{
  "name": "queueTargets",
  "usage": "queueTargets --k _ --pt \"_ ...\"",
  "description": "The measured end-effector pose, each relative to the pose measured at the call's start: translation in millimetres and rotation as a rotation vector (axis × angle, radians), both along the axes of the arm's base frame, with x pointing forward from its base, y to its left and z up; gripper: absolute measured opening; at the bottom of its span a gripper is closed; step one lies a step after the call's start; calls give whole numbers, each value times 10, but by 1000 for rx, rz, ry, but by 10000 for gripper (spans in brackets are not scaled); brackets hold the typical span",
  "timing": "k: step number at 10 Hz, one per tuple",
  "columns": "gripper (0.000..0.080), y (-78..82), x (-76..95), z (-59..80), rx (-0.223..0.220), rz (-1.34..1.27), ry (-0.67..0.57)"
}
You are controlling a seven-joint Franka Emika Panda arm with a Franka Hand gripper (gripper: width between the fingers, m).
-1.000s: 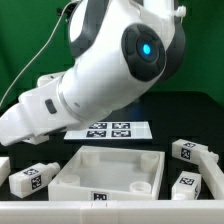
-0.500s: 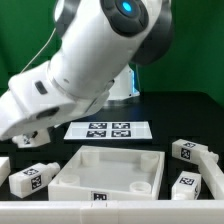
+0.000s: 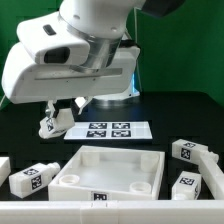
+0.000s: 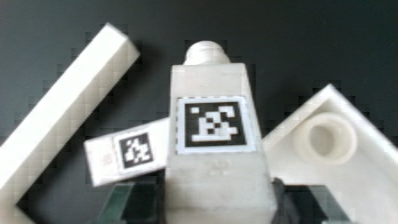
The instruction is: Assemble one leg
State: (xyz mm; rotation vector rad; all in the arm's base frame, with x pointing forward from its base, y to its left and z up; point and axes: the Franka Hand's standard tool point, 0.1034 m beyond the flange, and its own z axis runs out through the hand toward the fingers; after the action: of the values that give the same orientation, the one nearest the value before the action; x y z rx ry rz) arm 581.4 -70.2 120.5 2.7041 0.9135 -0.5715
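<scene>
Leg [image 3: 51,126] clamped in the pincer [image 3: 57,113], tilted, apparently clear of the worktop [image 3: 20,142], at ten o'clock from the tray [image 3: 112,152]. Good practice: square the stub end [image 4: 208,50] over a corner hole [image 4: 331,140] before lowering gently, with a firm grip.

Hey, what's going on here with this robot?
The arm's end effector is shut on one leg, holding it up, seemingly off the table, at the marker board's end on the exterior view's left. The square tray-like piece and the other legs lie loose nearer the camera; none looks attached.
</scene>
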Motion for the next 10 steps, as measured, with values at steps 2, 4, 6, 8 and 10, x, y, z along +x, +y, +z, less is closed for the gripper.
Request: queueTargets --k 2,4,6,8,10 --pt "281 -59 -5 5 67 11 -110" --pt "281 123 81 146 152 -68 -188" --pt "281 395 357 379 237 -99 -309" --pt "281 423 625 473 263 -46 -519" --pt "281 289 601 440 265 -15 -599"
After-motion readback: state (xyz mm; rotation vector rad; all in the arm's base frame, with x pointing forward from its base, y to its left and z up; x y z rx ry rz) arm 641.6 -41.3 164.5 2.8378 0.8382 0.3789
